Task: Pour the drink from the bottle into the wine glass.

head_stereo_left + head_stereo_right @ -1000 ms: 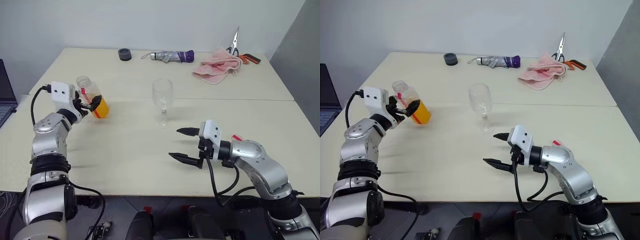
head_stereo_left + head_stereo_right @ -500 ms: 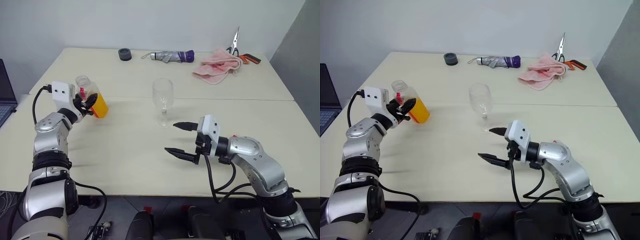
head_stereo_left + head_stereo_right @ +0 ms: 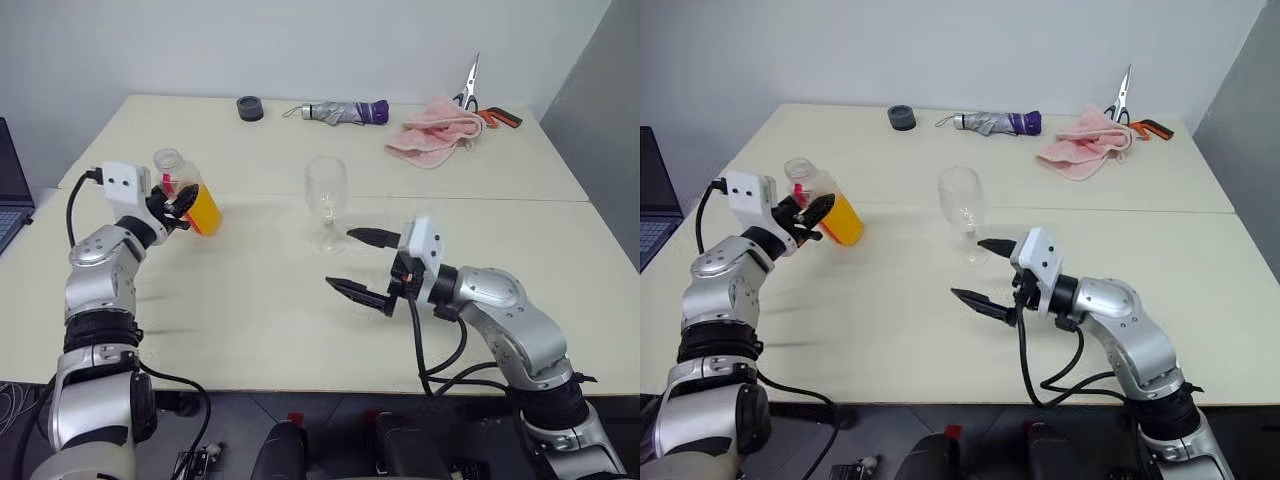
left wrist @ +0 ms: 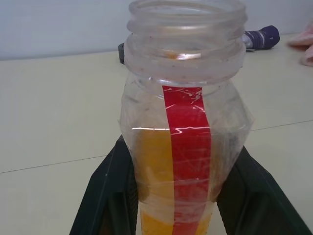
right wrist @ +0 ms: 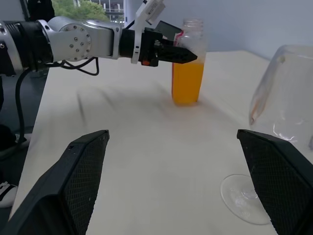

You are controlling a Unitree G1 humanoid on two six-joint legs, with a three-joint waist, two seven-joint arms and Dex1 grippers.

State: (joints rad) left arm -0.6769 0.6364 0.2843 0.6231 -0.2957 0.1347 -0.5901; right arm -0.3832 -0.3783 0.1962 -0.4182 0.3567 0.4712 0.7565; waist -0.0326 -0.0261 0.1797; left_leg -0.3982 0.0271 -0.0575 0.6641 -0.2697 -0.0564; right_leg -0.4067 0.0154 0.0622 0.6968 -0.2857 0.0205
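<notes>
Sitting clamped between the left fingers (image 4: 105, 196): the bottle (image 4: 185, 122).

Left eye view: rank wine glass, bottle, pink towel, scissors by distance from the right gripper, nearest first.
From the right gripper:
1. Wine glass, just beyond it.
2. Bottle, off to its left, in the left gripper.
3. Pink towel, at the table's far right.
4. Scissors, behind the towel.

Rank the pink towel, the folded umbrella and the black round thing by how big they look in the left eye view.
1. pink towel, largest.
2. folded umbrella, nearly as long as the towel but much thinner.
3. black round thing, clearly smallest.
All three lie along the table's far side, so nearness hardly distorts the order.
</notes>
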